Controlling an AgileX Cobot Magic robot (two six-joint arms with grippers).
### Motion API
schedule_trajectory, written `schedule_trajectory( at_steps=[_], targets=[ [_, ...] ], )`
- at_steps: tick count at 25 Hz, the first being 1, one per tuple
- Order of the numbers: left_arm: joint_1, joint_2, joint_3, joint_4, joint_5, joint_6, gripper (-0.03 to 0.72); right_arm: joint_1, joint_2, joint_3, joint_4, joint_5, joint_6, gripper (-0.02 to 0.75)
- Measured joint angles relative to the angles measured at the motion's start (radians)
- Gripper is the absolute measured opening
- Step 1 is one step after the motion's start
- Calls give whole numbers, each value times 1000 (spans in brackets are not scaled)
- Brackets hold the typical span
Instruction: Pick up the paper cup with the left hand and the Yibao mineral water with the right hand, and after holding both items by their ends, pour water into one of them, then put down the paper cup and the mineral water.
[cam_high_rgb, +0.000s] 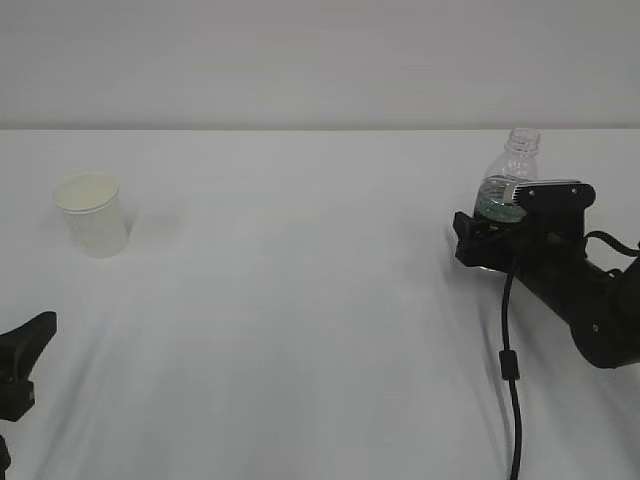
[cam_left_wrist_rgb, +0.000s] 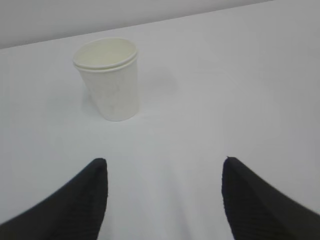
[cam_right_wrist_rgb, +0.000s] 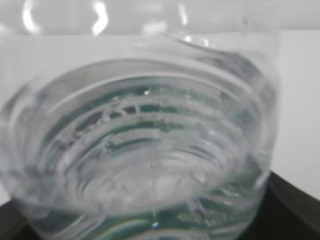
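Note:
The paper cup (cam_high_rgb: 92, 215) stands upright at the far left of the white table (cam_high_rgb: 300, 300). In the left wrist view the cup (cam_left_wrist_rgb: 107, 80) is ahead and a little left of my left gripper (cam_left_wrist_rgb: 164, 200), well apart from it. That gripper's two black fingers are open with only table between them. Only a black corner of the left gripper (cam_high_rgb: 20, 365) shows at the lower left of the exterior view. The Yibao mineral water (cam_high_rgb: 512, 165) stands upright at the right, uncapped. My right gripper (cam_high_rgb: 480, 238) is open around the bottle's lower part. The bottle (cam_right_wrist_rgb: 145, 140) fills the right wrist view.
A grey wall (cam_high_rgb: 320, 60) runs behind the table's far edge. A black cable (cam_high_rgb: 512, 380) hangs from the right arm down to the front edge. White table lies between the cup and the bottle.

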Motion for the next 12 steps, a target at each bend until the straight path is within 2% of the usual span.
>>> schedule_trajectory(
  at_steps=[12],
  targets=[
    [0,0,0,5,0,0,510,0,20,-27,2,2,-2,644]
  ],
)
